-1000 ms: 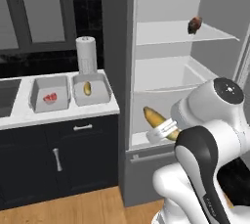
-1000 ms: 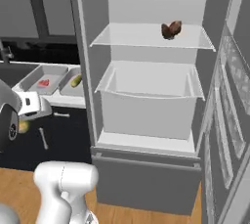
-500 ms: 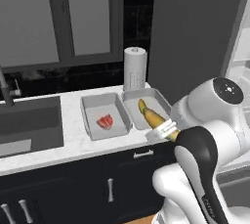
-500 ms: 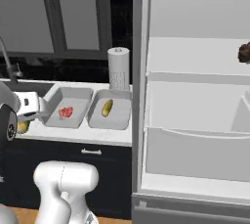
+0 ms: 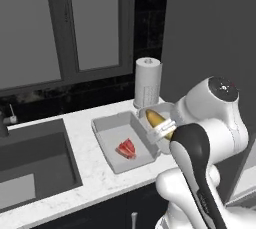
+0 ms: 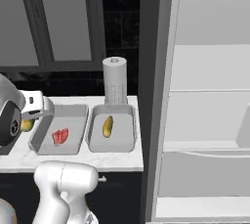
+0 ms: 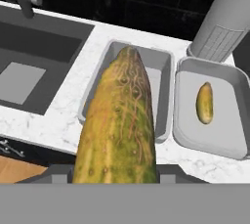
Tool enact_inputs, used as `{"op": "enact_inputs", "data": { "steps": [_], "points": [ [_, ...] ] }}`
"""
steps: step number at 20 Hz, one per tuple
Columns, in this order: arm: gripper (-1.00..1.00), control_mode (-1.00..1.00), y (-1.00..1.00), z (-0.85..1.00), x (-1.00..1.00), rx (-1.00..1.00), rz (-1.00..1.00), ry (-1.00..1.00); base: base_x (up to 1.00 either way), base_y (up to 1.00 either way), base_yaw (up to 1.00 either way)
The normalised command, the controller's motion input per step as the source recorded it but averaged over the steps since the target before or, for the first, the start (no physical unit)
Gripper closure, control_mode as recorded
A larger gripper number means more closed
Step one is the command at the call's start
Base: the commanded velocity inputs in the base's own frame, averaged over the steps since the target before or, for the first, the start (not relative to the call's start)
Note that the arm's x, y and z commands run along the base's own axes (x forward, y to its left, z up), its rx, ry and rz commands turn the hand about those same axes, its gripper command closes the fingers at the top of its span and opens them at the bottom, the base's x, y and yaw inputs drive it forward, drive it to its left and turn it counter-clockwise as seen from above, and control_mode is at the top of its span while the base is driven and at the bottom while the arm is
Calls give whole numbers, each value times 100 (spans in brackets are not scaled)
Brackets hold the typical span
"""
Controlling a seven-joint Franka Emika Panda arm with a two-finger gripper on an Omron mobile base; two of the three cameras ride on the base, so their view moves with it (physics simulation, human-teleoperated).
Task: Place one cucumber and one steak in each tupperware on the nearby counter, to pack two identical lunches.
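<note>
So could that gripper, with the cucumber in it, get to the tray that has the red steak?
Probably yes. The gripper, shut on a cucumber, hangs above the counter beside that tupperware. The steak lies at one end, leaving bare floor, and nothing stands between.

arm [image 5: 210,123]: glossy white rounded shells | joints: dark grey bands | wrist cap: dark disc

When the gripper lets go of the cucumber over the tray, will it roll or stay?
The held cucumber looks rounded and stiff, so it may roll a little. The tray has a raised rim that should stop it. It could also nudge the steak.
</note>
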Motion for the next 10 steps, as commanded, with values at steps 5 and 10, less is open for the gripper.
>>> {"op": "enact_inputs", "data": {
  "steps": [5, 10],
  "points": [
    [100, -100, -2, -70, 100, 0, -3, 14, 0, 0, 0],
    [100, -100, -21, -79, 100, 0, 0, 7, 0, 0, 0]
  ]
}}
